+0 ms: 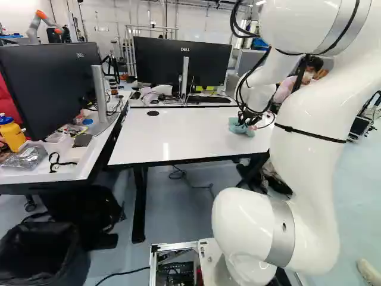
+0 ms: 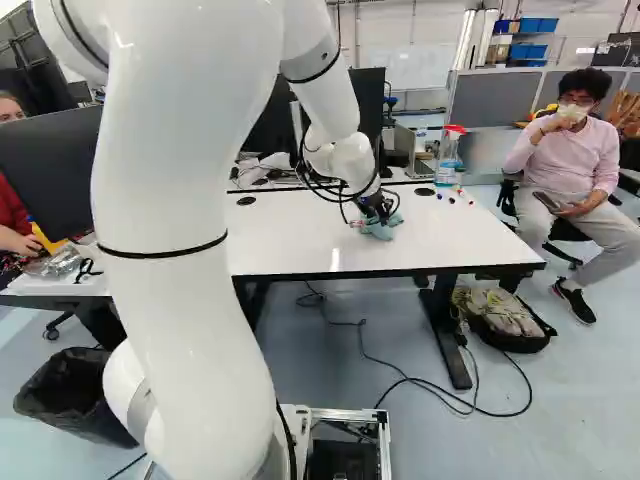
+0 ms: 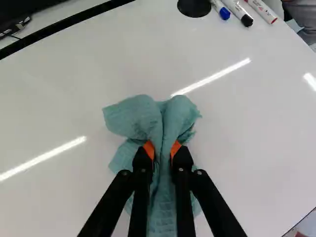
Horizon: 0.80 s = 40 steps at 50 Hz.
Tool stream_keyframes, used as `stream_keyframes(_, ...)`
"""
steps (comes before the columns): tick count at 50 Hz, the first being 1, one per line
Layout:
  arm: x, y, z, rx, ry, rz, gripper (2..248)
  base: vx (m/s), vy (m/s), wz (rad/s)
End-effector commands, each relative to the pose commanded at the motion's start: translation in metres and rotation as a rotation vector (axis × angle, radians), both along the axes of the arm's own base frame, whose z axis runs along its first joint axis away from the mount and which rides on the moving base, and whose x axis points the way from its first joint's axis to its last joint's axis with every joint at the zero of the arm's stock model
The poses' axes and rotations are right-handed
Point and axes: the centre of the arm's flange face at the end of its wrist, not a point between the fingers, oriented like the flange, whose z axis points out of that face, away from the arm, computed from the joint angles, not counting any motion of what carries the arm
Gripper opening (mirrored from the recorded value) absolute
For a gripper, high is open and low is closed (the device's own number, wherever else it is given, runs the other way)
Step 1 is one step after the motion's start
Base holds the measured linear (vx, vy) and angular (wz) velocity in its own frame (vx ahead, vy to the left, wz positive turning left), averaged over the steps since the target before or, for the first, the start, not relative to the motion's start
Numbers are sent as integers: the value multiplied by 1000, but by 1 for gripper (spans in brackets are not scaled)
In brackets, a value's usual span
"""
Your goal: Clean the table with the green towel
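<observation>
One white table (image 1: 178, 134) carries one green towel (image 3: 132, 117), grasped between one claw's (image 2: 376, 212) two orange pads (image 3: 148, 149), while three markers (image 3: 238, 10) show in the wrist view.

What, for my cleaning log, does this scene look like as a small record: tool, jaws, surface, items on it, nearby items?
tool: green towel, bunched and touching the table
jaws: closed on the towel, orange pads pressing it from both sides
surface: white table, glossy, with light streaks reflected
items on it: markers by a round black disc, ahead of the towel
nearby items: black bin at the left of the right base view; spray bottle beyond the markers
</observation>
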Motion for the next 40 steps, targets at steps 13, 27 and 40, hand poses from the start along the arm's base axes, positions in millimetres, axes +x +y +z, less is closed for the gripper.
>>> stream_keyframes(13, -19, -10, 1, 3, 6, -32, 54, 0, 0, 0)
stream_keyframes(27, -44, -4, 1, 8, 15, -43, 54, 0, 0, 0)
stream_keyframes(40, -51, 16, 2, 10, 20, -15, 54, 0, 0, 0)
